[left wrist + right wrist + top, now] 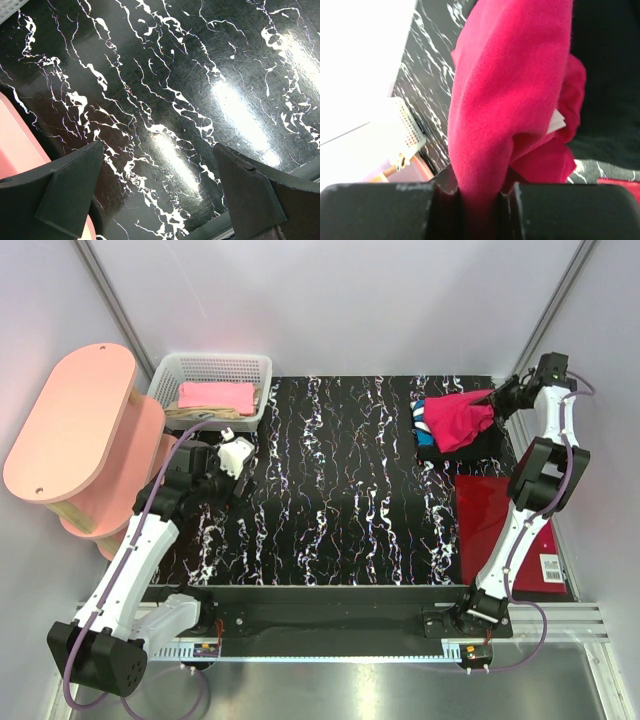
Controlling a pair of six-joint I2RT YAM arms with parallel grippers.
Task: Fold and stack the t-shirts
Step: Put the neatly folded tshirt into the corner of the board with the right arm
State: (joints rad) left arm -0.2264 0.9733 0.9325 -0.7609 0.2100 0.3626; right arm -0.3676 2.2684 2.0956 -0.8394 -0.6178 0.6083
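right pincer (502, 400) clamped on crimson t-shirt (458, 418) bunched over black t-shirt (445, 451), far right; red board (488, 515) just nearer. left pincer (159, 192) spread apart over bench (340, 490), near white basket (212, 360).

Crimson t-shirt (510, 100) hangs bunched, pinched between the right jaws, draped over the black t-shirt (472, 449) just below them.

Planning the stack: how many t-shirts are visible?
4: crimson cloth tee in the right gripper, black tee beneath, pink tee atop beige tee in the white plastic basket; others possibly hidden.
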